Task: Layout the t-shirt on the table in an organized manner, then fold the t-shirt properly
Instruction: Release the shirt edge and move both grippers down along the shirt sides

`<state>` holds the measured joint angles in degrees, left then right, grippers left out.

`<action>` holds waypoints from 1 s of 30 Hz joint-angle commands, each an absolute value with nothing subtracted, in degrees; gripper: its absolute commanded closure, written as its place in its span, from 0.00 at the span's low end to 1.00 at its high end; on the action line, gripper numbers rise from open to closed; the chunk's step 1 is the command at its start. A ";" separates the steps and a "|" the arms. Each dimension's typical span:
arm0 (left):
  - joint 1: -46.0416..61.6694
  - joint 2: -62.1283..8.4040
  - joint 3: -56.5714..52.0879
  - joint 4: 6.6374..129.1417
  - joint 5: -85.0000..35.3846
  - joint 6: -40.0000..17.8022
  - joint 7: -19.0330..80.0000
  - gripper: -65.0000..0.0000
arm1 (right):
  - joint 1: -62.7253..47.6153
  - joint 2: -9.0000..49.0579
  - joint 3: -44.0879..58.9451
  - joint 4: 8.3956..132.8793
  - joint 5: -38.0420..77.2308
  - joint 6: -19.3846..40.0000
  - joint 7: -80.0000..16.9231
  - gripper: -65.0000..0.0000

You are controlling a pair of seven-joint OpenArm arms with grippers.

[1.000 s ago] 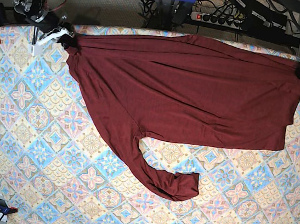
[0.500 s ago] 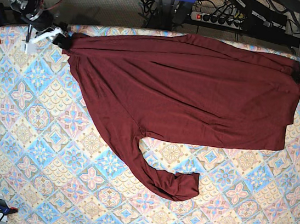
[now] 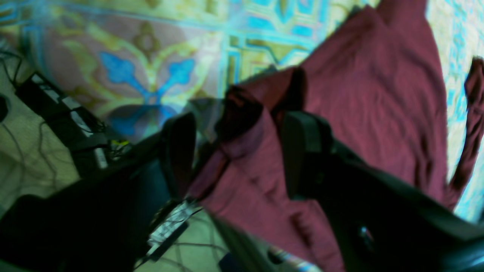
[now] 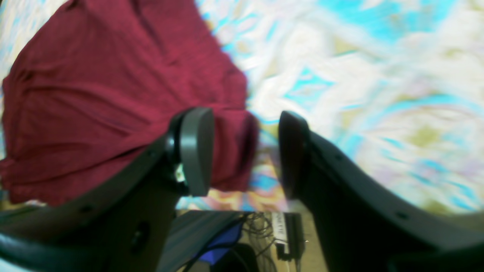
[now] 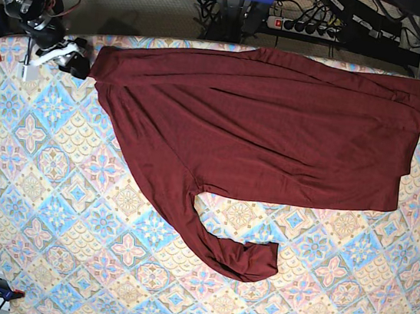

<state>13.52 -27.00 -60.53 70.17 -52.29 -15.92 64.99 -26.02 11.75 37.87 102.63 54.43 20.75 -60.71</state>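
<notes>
Base view showed us the laying-out step — both the left gripper [image 3: 234, 151] and the right gripper [image 4: 242, 155] stood wide, clear of the plain dark maroon knit t-shirt [image 5: 260, 132] on the pastel diamond-tiled table [image 5: 56, 206] — next, we judged, the bunched sleeve [image 5: 239, 258] needed spreading.

My left gripper [image 3: 236, 151] has its jaws spread apart, gripping nothing, at the far right corner in the base view. My right gripper [image 4: 244, 151] sits likewise parted and empty at the far left corner.
</notes>
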 commanded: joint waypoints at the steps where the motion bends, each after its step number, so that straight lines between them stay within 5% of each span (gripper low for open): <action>1: 11.47 -28.79 -60.53 71.16 -54.29 -16.48 64.13 0.46 | -25.80 12.53 38.20 104.13 55.78 21.05 -59.91 0.58; 7: 3.74 -30.46 -60.09 71.16 -53.32 -16.22 64.13 0.46 | -24.84 13.14 36.88 104.75 55.78 21.14 -60.00 0.58; 12: -7.08 -30.29 -56.40 71.16 -41.10 -16.22 63.08 0.46 | -19.21 14.37 29.49 106.77 48.92 21.23 -60.00 0.59; 20: -13.67 -28.70 -40.22 70.37 -28.00 -16.22 48.31 0.46 | -12.26 14.37 21.93 106.33 42.24 21.32 -59.91 0.59; 30: -23.43 -30.11 -37.23 42.59 -25.89 -16.22 35.82 0.46 | -10.51 14.37 21.41 106.15 41.71 21.32 -59.82 0.59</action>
